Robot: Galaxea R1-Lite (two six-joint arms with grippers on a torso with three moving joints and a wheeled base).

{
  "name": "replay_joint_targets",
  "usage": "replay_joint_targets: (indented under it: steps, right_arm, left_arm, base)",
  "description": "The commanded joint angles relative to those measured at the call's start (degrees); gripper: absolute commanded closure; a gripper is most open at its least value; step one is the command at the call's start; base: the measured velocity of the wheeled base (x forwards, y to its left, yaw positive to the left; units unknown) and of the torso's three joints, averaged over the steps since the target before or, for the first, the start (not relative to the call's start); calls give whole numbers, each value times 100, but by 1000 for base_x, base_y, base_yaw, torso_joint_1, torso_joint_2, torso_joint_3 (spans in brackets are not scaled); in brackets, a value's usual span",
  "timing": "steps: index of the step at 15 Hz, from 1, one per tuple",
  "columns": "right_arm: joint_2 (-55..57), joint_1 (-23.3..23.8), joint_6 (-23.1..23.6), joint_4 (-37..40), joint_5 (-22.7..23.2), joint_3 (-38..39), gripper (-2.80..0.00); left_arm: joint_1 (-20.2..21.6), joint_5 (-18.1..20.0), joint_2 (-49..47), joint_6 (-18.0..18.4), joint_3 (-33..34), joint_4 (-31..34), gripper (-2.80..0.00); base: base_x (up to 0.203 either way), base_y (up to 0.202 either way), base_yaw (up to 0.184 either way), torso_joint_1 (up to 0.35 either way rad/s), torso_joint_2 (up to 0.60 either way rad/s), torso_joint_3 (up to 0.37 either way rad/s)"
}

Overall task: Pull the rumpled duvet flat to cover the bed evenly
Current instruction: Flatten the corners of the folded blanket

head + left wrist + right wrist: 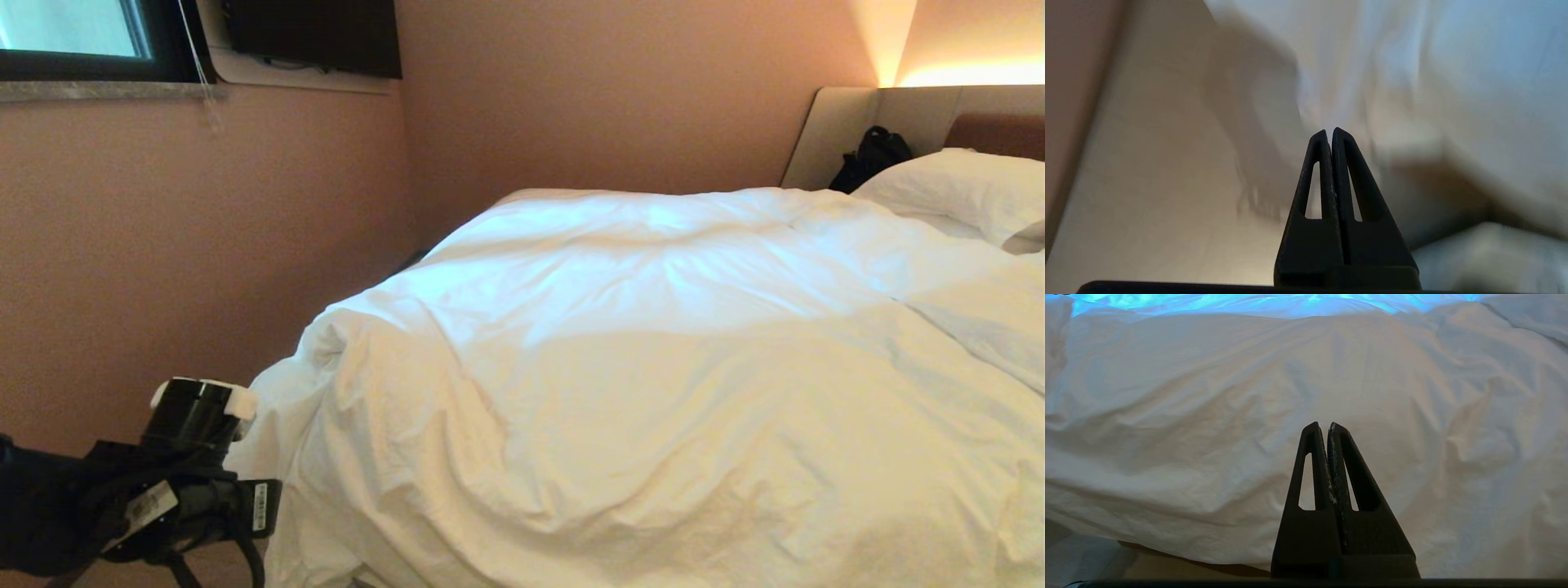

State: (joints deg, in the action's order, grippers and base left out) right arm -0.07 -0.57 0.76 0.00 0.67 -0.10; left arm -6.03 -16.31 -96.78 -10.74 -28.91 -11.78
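While the bed [833,135] fills most of your head view, its headboard at far right, you see the duvet [637,367] spread creased across it, one corner bunched at the near left and draping over the edge. A pillow [959,192] lies by the headboard. Your left gripper [1329,131], fingers pressed together and holding nothing, sits beside that corner; your right gripper [1323,425], equally pinched and empty, faces the duvet's near side.
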Motion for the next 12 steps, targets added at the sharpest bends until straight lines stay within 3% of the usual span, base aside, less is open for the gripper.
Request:
replay_joint_targets:
  steps: [1, 4, 6, 7, 9, 12]
  right_arm:
    - [7, -4, 3, 0, 4, 1, 0]
    - [7, -4, 3, 0, 4, 1, 0]
    - [7, -1, 3, 0, 4, 1, 0]
    - [7, -4, 3, 0, 4, 1, 0]
    - [7, -4, 3, 0, 4, 1, 0]
    - [7, -4, 3, 0, 4, 1, 0]
  left_arm:
    - [3, 88, -417, -20, 126, -10, 0]
    - [30, 398, -657, -42, 150, -52, 0]
    - [63, 411, -772, -42, 146, -70, 0]
    - [79, 423, -863, -42, 157, -180, -280]
    - [101, 443, -981, -38, 204, -429, -280]
    - [149, 432, -1809, 34, 523, -2070, -280]
  base:
    - [0, 0, 0, 0, 0, 0]
    - [0, 0, 0, 0, 0, 0]
    - [0, 0, 0, 0, 0, 0]
    - [0, 0, 0, 0, 0, 0]
    - [0, 0, 0, 0, 0, 0]
    - [0, 0, 0, 0, 0, 0]
